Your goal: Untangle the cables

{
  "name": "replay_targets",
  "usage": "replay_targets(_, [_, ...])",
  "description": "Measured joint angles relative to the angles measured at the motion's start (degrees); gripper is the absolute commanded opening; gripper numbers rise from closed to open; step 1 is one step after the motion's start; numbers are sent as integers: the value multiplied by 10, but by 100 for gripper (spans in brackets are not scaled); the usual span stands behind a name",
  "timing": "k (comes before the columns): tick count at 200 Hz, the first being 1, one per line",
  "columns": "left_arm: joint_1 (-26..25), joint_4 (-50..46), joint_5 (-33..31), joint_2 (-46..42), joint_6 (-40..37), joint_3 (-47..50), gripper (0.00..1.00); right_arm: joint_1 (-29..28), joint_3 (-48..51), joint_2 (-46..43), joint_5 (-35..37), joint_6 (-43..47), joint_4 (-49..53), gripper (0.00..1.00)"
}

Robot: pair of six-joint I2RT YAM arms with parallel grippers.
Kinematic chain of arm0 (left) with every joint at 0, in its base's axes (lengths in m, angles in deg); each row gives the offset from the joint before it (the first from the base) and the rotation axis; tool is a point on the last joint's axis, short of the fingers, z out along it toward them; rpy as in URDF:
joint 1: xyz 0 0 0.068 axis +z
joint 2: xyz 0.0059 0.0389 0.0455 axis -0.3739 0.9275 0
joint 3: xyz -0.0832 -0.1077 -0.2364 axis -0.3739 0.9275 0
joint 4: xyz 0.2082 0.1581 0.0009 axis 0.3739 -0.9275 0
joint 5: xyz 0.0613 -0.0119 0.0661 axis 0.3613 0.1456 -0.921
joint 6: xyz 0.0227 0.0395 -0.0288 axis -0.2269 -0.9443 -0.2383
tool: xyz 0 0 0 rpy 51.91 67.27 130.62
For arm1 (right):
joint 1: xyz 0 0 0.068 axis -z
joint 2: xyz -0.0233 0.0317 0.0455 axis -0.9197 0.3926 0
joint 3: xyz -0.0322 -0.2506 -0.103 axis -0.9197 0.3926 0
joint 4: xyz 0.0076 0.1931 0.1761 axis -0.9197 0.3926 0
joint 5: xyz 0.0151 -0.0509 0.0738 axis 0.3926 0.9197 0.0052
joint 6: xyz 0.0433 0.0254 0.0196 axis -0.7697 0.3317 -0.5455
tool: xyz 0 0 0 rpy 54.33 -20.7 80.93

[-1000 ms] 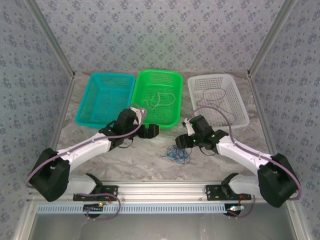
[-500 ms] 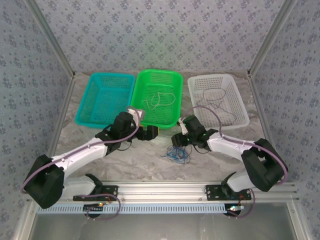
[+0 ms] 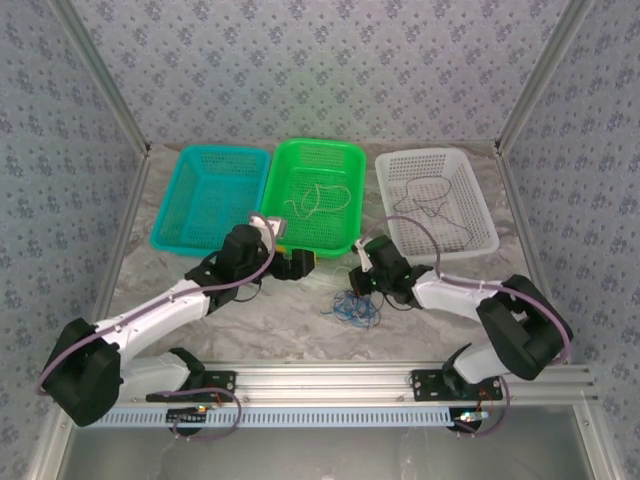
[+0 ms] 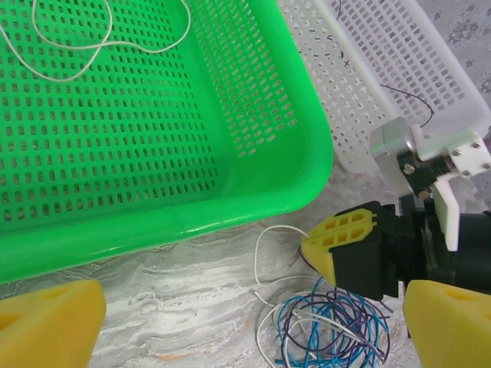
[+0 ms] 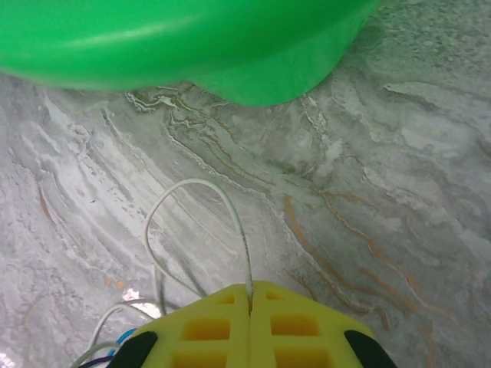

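The right gripper (image 5: 250, 295) is pinched tight on one white cable (image 5: 234, 207) just off the front right corner of the green basket (image 3: 312, 146). The wire loops out of the closed yellow pads, likely so a single strand can be drawn out of the tangle (image 3: 355, 308), which lies on the table in front of that same corner. The left gripper (image 4: 245, 330) is spread wide with nothing in it, at the basket's front edge facing the pile, probably ready to pin it or take another strand. A whitish wire (image 3: 315, 198) lies inside the green basket. A dark wire (image 3: 430, 205) lies in the white basket (image 3: 430, 153) to its right. The teal basket (image 3: 222, 150) to its left is presumably for blue ones, so sorting by colour. No brands, labels or writing readable.
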Motion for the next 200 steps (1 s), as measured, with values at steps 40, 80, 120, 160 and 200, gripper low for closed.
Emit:
replay_targets(40, [0, 6, 2, -2, 0, 0, 99, -18, 18, -144, 16, 10, 18, 0])
replay_targets(80, [-23, 20, 26, 32, -18, -12, 99, -21, 12, -239, 9, 27, 53, 0])
replay_targets(120, [-67, 29, 51, 87, -57, -62, 91, -21, 0, -265, -16, 39, 91, 0])
replay_targets(160, [-75, 58, 69, 117, -79, -75, 84, -21, -15, -284, -35, 42, 102, 0])
replay_targets(200, [-91, 52, 63, 147, -98, -100, 77, -21, -16, -290, -47, 41, 102, 0])
